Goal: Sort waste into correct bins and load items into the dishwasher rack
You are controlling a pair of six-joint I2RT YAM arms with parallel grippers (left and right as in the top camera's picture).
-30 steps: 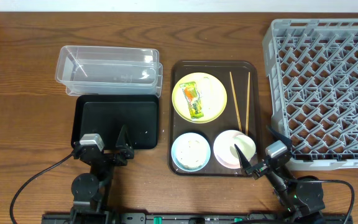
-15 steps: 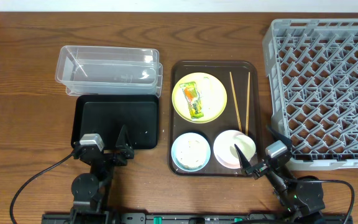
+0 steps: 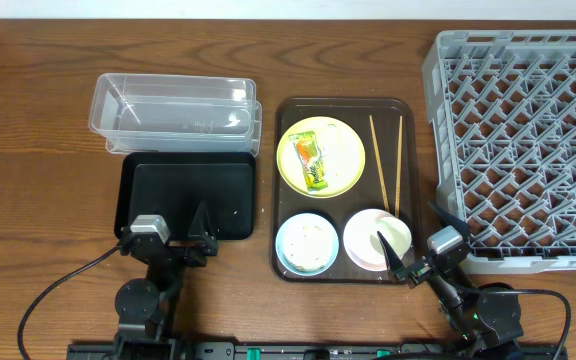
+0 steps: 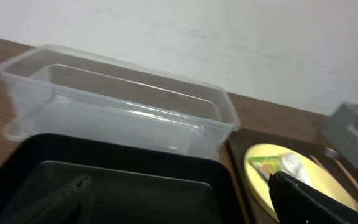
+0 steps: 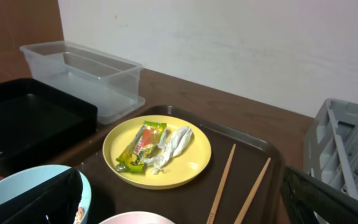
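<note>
Left gripper [image 3: 173, 238] and right gripper [image 3: 413, 235] sit near edge, jaws spread, empty. Risk: snack wrapper [image 5: 140, 146] touches crumpled white scrap [image 5: 171, 144] on yellow plate [image 5: 194, 167], so one pinch may grab both and mix bins.

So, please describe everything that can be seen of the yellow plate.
The yellow plate is round and shallow, smooth like plastic, whole, and lies flat in the back half of the brown tray. A green-yellow-orange snack wrapper and a crumpled white scrap rest on it. Two chopsticks lie beside it on its right, not touching. Nothing grips it.
</note>
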